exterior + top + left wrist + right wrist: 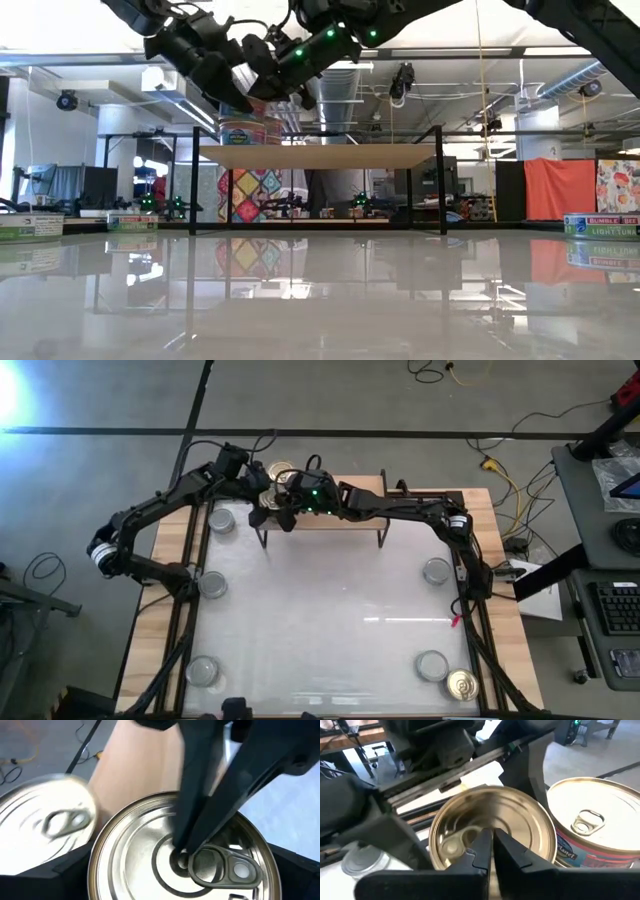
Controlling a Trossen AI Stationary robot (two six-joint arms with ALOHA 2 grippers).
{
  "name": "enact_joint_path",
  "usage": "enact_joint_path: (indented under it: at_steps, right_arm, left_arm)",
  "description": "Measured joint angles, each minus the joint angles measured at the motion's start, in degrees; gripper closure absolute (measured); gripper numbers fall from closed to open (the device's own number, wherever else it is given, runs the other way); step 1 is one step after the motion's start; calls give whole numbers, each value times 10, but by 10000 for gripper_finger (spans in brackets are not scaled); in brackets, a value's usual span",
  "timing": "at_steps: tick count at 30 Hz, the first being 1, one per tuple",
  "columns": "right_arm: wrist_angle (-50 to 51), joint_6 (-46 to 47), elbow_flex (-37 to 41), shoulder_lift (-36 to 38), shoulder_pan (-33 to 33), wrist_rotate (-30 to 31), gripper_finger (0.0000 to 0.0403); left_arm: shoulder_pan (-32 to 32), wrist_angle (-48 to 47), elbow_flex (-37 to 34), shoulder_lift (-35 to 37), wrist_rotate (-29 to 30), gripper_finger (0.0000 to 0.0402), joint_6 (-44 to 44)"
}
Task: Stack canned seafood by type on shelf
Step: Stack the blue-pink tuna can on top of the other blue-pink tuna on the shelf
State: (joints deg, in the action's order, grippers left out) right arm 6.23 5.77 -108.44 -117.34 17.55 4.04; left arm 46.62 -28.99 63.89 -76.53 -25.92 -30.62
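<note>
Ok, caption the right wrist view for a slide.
Shut right tool presses on a gold-lidded tin beside another gold-lidded tin.

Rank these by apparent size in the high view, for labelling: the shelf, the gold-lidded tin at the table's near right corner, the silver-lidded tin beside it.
1. Shelf, clearly largest.
2. Gold-lidded tin and silver-lidded tin look alike; no ranking.

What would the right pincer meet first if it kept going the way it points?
The gold-lidded tin on the shelf. The shut right pincer points down at that lid, and in the left wrist view its tips sit by the pull tab, seemingly touching already, though contact is hard to confirm.
</note>
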Motion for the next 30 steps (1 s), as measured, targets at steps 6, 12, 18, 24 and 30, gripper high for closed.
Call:
enact_joint_path:
  at_steps: [6,12,18,24,30]
  right_arm:
    - [7,-5,0,0,0,-1,390]
    - [6,-5,0,0,0,-2,390]
    - [3,-5,0,0,0,-28,390]
    - [12,-18,0,0,0,-31,390]
    - [31,-30,0,1,0,-32,390]
  left_arm:
    - [0,13,-14,0,-2,10,-1]
    - [-6,31,-25,1,-30,10,14]
    - [-16,40,-27,1,-42,10,21]
    - [-20,51,-27,-14,-43,10,27]
    - [-20,52,-27,-14,-40,10,29]
